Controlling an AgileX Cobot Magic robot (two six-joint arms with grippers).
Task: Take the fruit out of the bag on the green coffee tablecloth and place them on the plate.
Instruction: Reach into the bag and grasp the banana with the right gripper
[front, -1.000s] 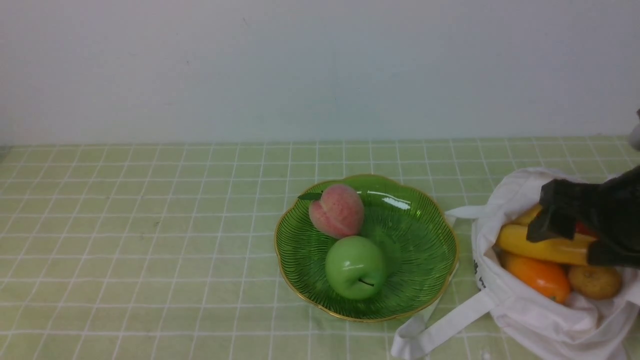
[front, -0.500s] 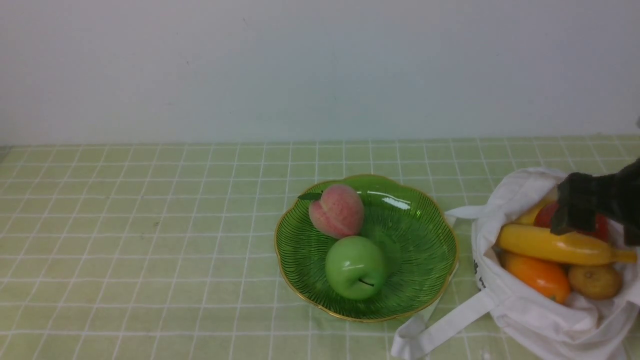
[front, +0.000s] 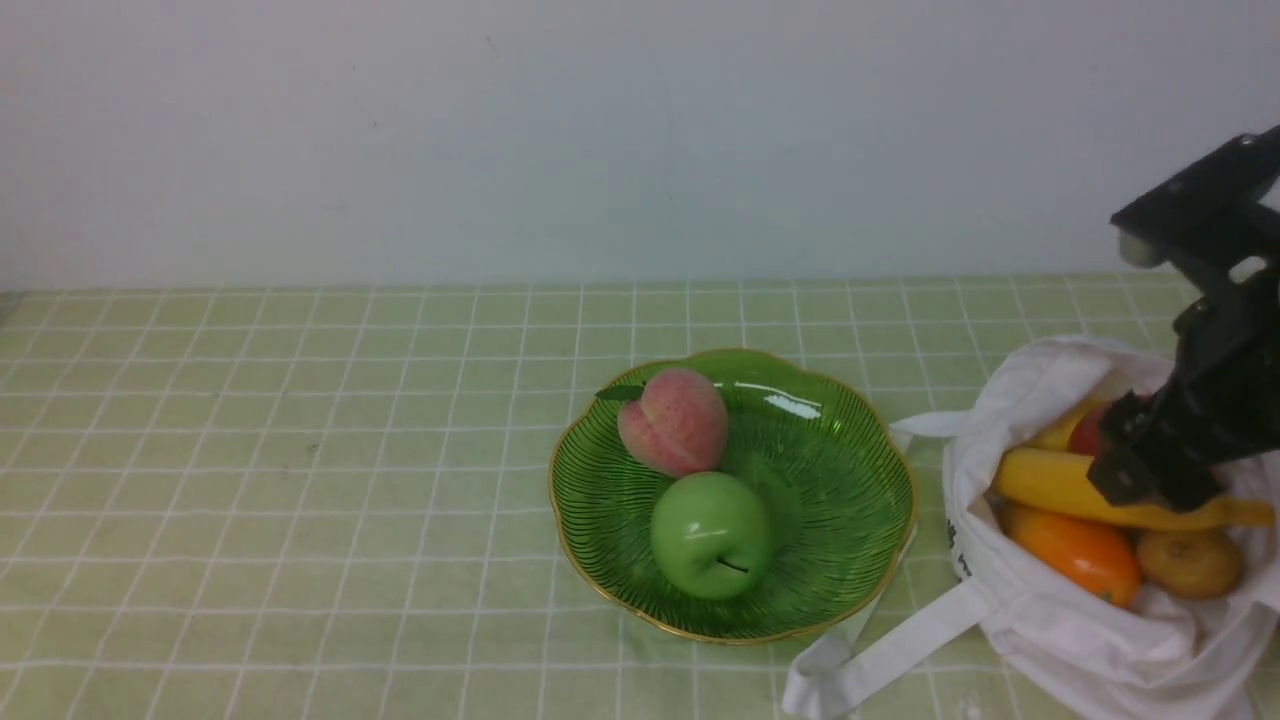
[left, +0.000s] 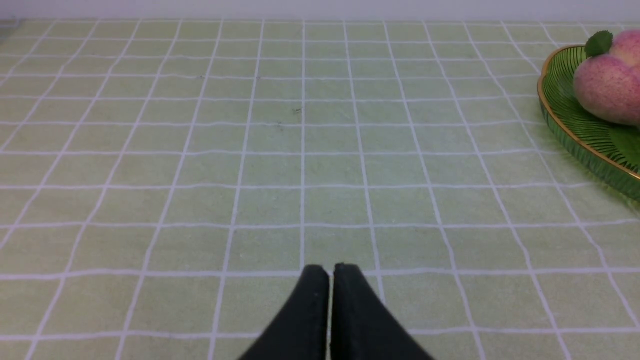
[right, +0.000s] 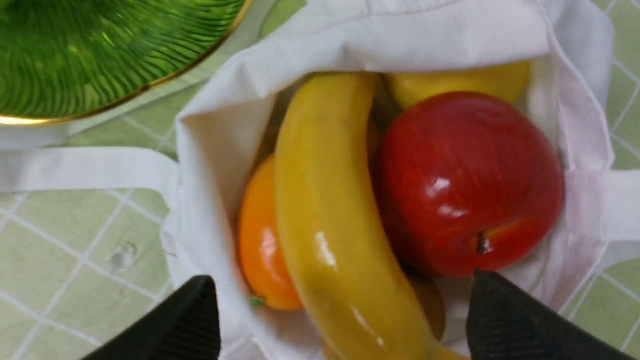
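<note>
A pale green tablecloth (front: 300, 500) with a grid of thin white lines spreads across the lower part of the front view, below a plain whitish wall (front: 600, 140). Just right of center sits a green glass plate (front: 840, 560) with a wavy gold rim; in it lie a pink peach (front: 676, 422) and, touching it, a green apple (front: 711, 536). At the right edge, a white cloth bag (front: 1130, 655) lies with its mouth open, one strap (front: 915, 645) trailing toward the bottom of the frame. Inside are a yellow banana (front: 1080, 488), a red apple (right: 467, 185), a yellow fruit (right: 465, 82), an orange fruit (front: 1080, 560) and a brownish round fruit (front: 1190, 563). The dark right gripper (right: 342, 315) hangs over the bag, its fingers spread wide and gripping nothing. The left gripper (left: 331, 280) shows in its wrist view, fingertips together over bare cloth, holding nothing.
</note>
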